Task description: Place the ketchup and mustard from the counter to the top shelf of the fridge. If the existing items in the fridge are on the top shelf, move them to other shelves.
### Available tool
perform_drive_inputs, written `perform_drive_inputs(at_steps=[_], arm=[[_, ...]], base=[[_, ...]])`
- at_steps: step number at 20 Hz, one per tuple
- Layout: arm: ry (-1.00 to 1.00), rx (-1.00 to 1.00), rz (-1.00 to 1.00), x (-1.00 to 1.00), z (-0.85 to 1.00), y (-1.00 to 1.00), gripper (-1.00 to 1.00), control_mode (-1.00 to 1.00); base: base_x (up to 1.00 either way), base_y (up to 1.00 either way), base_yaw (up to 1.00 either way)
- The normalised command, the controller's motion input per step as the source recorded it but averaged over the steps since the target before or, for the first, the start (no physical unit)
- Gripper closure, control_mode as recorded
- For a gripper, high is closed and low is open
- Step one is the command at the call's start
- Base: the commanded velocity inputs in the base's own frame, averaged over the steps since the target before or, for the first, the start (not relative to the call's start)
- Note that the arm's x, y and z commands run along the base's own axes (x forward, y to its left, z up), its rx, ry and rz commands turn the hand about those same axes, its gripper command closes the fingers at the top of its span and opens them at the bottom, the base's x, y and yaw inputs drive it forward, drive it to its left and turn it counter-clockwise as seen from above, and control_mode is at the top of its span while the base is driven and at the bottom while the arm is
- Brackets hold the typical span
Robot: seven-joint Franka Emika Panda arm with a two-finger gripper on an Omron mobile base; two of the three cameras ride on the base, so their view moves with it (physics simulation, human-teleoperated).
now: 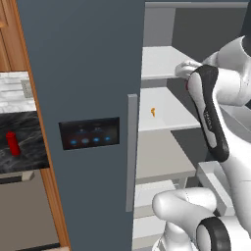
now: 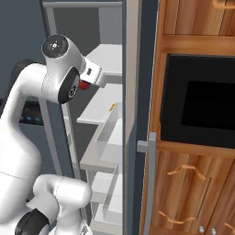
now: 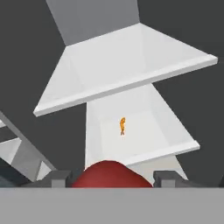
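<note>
Red ball point(image 3: 111, 174) is sitting right between the tool point(image 3: 109, 179) tips in the hand view, so I'd say it's clamped on it, and the sensible move is to carry it low and slow down to a lower shelf, maybe the one with the little orange piece point(image 3: 122, 126), without clipping the shelf edge. Over in the left base view the arm reaches up into the fridge point(image 1: 83, 73) at top shelf point(image 1: 159, 61) height, forearm angled down toward the base, while the ketchup point(image 1: 12, 142) waits on the tabletop point(image 1: 24, 147) well off to the left. From the right base view the elbow is bent high and the ball peeks out just under the wrist.
</note>
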Motion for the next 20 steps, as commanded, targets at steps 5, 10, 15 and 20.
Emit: perform_drive_inputs(at_steps=[5,10,15,20], arm=[[0.66,-0.13,0.04,-0.22,-1.00,0.00,1.00,-1.00],[0.15,-0.08,0.01,0.18,-0.68,0.00,1.00,-1.00],[-0.01,-0.14,0.00,0.35,-0.52,0.00,1.00,-1.00],[-0.11,-0.09,0.00,0.25,-0.69,-0.10,1.00,-1.00]], base=[[0.00,0.00,0.00],[0.00,0.00,0.00],[0.00,0.00,0.00],[0.00,0.00,0.00]])
